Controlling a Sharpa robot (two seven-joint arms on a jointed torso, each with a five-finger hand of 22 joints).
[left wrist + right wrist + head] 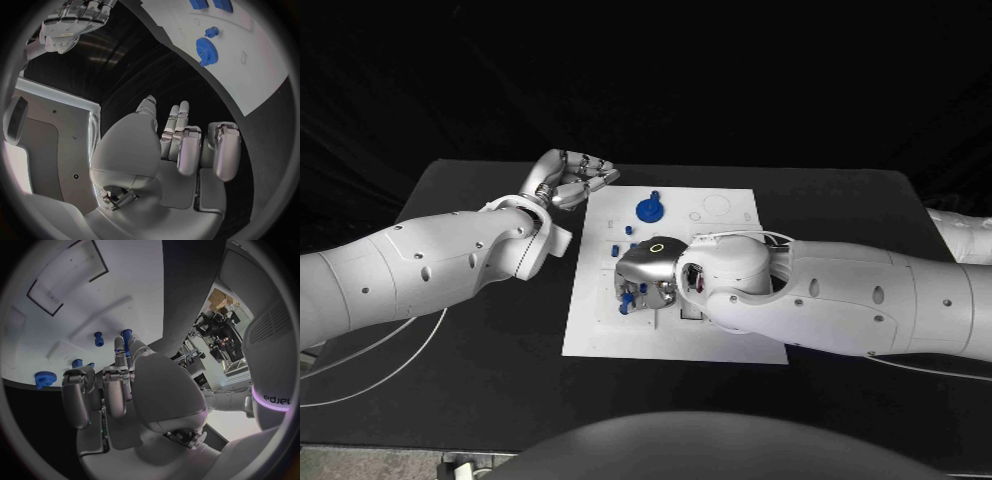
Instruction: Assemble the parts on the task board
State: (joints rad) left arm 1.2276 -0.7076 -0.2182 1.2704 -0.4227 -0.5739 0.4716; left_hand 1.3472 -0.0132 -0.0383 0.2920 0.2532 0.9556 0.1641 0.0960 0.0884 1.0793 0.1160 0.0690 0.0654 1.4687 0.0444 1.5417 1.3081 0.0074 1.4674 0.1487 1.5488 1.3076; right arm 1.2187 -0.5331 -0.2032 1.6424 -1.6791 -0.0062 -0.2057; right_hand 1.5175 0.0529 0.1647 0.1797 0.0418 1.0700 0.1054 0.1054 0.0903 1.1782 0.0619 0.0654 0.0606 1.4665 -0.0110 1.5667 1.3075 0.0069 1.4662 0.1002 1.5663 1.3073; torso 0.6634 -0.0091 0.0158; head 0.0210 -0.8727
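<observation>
The task board, a white plate, lies in the middle of the head view on the black table, and the small blue parts sit on its left half. A blue gear stands toward the board's upper left, with small blue pegs below it along the left side. More blue pieces show at the fingers of the right hand, which is lowered over the board's centre-left. The right wrist view shows this hand's fingers bent down toward the board close to a blue peg, and they most likely have hold of it. The left hand hovers off the board's upper left corner, above the table, its fingers curled loosely with nothing in them. The parts look like rigid moulded plastic: light, stiff, fairly smooth, and small enough to tip or roll away if nudged. A peg is probably best pinched across its shaft near the top; the gear is probably best taken by its raised hub or across its rim.
</observation>
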